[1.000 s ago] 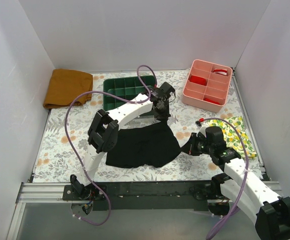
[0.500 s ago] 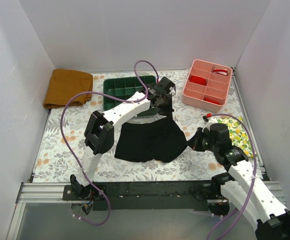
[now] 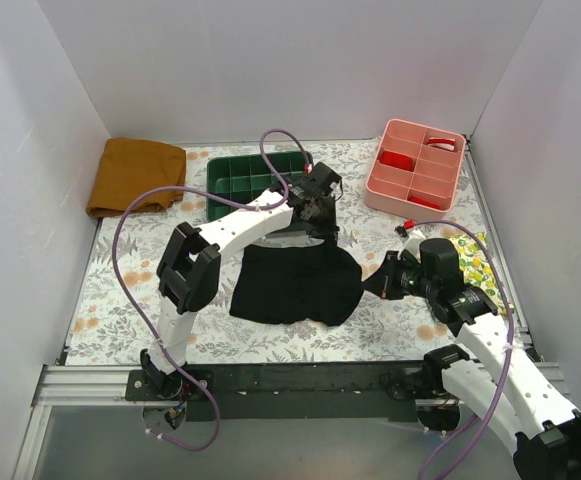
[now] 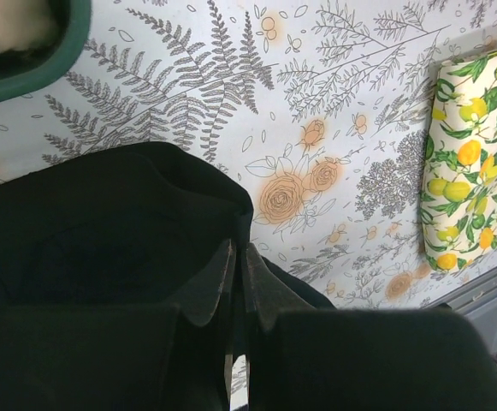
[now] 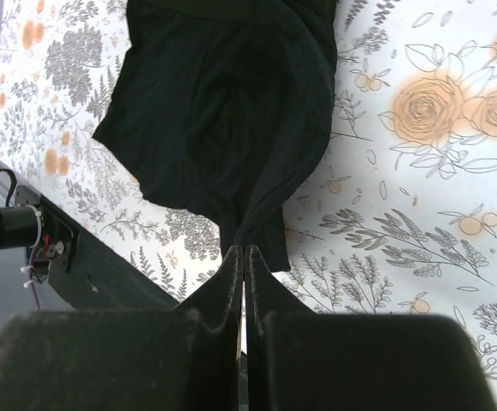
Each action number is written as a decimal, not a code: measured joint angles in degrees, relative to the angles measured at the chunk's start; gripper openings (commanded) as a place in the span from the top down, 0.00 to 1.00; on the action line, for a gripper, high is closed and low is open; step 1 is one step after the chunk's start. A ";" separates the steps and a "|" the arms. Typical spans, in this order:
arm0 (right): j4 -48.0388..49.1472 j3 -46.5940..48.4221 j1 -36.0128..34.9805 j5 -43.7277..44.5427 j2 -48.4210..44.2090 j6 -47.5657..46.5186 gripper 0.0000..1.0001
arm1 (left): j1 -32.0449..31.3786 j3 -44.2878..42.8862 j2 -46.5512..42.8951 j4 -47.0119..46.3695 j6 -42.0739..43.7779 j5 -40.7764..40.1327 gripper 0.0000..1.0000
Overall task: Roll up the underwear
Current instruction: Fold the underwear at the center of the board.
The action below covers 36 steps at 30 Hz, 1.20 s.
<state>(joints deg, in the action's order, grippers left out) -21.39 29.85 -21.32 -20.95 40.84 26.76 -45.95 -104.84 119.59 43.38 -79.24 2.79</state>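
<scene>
At table (image 3: 120, 290) ctr, underwear (image 3: 292, 285) lies spread flat, slightly rumpled. No roll begun. L fingers (image 4: 221, 278) clenched, apparently on far hem. R fingers (image 5: 233, 278) pinch right edge, fabric tented. 0 turns done; whole roll left.

— Where is the underwear (image 3: 295, 284)?
— Near the middle of the counter (image 3: 120, 285), black against the floral print. The left fingers (image 3: 323, 226) are at its far edge and the right fingers (image 3: 379, 285) at its right edge.
— And around it?
— A green tray (image 3: 240, 178) lies just behind it, and a pink tray (image 3: 417, 170) sits far right. A mustard cloth (image 3: 135, 175) is in the far left corner. A lemon-print cloth (image 3: 475, 268) is partly hidden by the right arm.
</scene>
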 measured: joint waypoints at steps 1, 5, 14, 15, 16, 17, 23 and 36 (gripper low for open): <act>0.20 0.37 -0.39 -0.22 0.28 0.02 0.99 | 0.20 0.76 -0.79 -0.39 -0.02 0.00 1.00; 0.63 1.64 -3.06 0.00 1.90 0.31 0.99 | 1.81 4.37 -4.52 -2.14 -0.02 0.02 1.00; -1.25 10.73 -17.97 11.87 12.50 2.16 0.99 | 6.69 12.24 -12.02 -4.52 -0.02 0.26 1.00; -1.14 12.11 -19.56 12.92 13.81 2.47 0.99 | 7.23 13.53 -12.83 -4.96 -0.02 0.44 1.00; -1.03 13.51 -21.31 14.16 15.19 2.84 0.99 | 7.80 14.95 -13.81 -4.92 0.00 0.70 1.00; -0.90 14.73 -22.82 15.21 16.59 3.26 0.99 | 8.39 16.17 -14.80 -5.07 0.00 0.96 1.00; -0.74 17.79 -27.43 20.09 22.97 5.46 0.99 | 11.47 21.20 -19.76 -7.04 0.83 1.95 1.00; 1.64 26.77 -34.86 20.98 36.89 6.95 0.99 | 18.23 32.94 -25.88 -13.90 3.06 6.43 1.00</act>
<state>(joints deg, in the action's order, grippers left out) -19.75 56.62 -56.18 0.03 77.73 33.71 -27.73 -71.90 93.71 29.47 -76.18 9.21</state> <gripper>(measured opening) 0.024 0.022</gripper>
